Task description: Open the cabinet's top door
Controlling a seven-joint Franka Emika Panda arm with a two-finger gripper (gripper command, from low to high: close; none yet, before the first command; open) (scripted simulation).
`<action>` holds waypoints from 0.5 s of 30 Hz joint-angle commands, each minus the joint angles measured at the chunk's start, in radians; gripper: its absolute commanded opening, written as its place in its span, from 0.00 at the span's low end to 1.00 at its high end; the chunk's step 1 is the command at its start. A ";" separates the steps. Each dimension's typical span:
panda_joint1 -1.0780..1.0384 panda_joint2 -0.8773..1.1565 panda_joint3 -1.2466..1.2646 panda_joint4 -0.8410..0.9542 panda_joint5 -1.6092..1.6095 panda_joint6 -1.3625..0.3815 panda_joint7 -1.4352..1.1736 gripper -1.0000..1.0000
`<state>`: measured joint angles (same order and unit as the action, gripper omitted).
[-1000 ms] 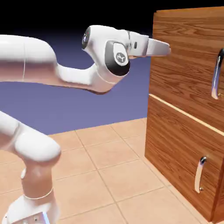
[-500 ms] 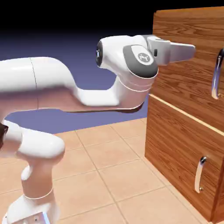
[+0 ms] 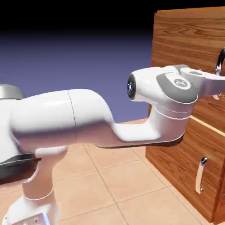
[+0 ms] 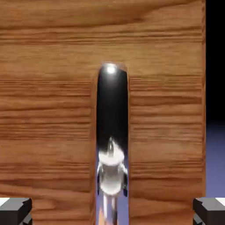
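The white arm stretches level from the left, its two-finger gripper (image 4: pixel 112 211) spread wide before the curved silver handle (image 4: pixel 112 145) on the tall wood-grain top door (image 3: pixel 184 39) of the reddish-brown cabinet (image 3: pixel 176 154), standing on tan tiled floor (image 3: pixel 110 176).

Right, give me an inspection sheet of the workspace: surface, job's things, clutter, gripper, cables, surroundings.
Surface: tan tiled floor, bare where it shows.
Job's things: cabinet, reddish-brown wood grain; top door looks shut, its silver handle runs upright in the middle of the hand view; lower panel also looks shut, with a smaller handle.
Clutter: nothing seen.
Gripper: gripper open, lined up on the top door's handle, the fingertips wide to either side, not touching it.
Cables: nothing seen.
Surroundings: plain blue-violet backdrop, dark toward the top.
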<state>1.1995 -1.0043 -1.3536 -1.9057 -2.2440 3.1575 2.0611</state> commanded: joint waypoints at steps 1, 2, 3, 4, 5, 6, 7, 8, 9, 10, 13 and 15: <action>0.000 0.000 0.000 0.000 0.000 0.000 0.000 0.00; 0.000 0.000 0.000 0.000 0.000 0.000 0.000 0.00; -0.033 -0.016 0.029 -0.036 -0.017 -0.032 0.013 0.00; -0.066 -0.031 0.058 -0.072 -0.033 -0.064 0.025 0.00; -0.099 -0.045 0.086 -0.109 -0.046 -0.095 0.039 0.00; -0.133 -0.057 0.113 -0.145 -0.057 -0.125 0.053 0.00; -0.167 -0.068 0.140 -0.181 -0.067 -0.154 0.066 0.00; -0.202 -0.078 0.166 -0.217 -0.075 -0.183 0.080 0.00; -0.237 -0.088 0.193 -0.254 -0.080 -0.210 0.093 0.00; -0.273 -0.097 0.220 -0.290 -0.084 -0.238 0.106 0.00; -0.382 -0.122 0.302 -0.397 -0.080 -0.317 0.140 0.00; -0.454 -0.139 0.358 -0.466 -0.068 -0.366 0.158 0.00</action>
<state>0.7456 -1.1429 -0.9955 -2.3715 -2.3105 2.7922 2.2191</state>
